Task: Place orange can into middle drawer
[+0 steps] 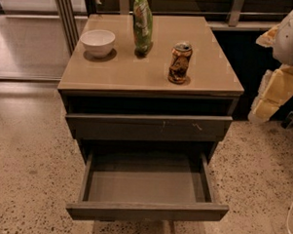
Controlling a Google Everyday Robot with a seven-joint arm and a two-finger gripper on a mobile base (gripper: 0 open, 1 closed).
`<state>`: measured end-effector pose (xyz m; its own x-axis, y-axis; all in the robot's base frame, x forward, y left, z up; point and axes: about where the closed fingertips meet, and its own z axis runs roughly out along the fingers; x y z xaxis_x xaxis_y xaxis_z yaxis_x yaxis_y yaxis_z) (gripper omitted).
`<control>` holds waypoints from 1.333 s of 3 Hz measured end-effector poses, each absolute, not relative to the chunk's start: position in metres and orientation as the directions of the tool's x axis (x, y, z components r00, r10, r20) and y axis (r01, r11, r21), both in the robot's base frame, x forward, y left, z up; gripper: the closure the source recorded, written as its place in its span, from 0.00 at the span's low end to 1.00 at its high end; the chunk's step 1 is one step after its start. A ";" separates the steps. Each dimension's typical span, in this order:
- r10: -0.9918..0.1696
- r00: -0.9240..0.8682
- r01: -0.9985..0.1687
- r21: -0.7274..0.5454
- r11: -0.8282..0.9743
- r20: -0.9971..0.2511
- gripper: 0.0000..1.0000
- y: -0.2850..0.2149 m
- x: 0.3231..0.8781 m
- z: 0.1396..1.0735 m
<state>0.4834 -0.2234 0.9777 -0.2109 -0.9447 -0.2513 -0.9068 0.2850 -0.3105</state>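
The orange can stands upright on the tan cabinet top, right of centre, untouched. Below it, the middle drawer is pulled out towards me, and its smooth grey floor is bare. My arm's white and yellow parts hang at the right edge of the view, beside the cabinet and apart from the can. My gripper shows as pale, open fingers low on the arm, above the level of the cabinet top.
A tall green snack bag and a white bowl stand on the back left of the top. A drawer front with pale scuffs sits shut above the open drawer. Speckled floor surrounds the cabinet. A railing runs behind.
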 end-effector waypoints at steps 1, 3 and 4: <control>-0.929 -0.183 -0.881 -0.366 0.301 -0.321 0.00 -0.227 0.549 0.977; -0.857 -0.123 -0.867 -0.366 0.338 -0.501 0.00 -0.209 0.670 0.966; -0.793 -0.102 -0.880 -0.318 0.354 -0.601 0.00 -0.185 0.706 0.957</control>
<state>0.7061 -0.1853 0.9567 -0.1017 -0.7929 -0.6008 -0.8796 0.3537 -0.3180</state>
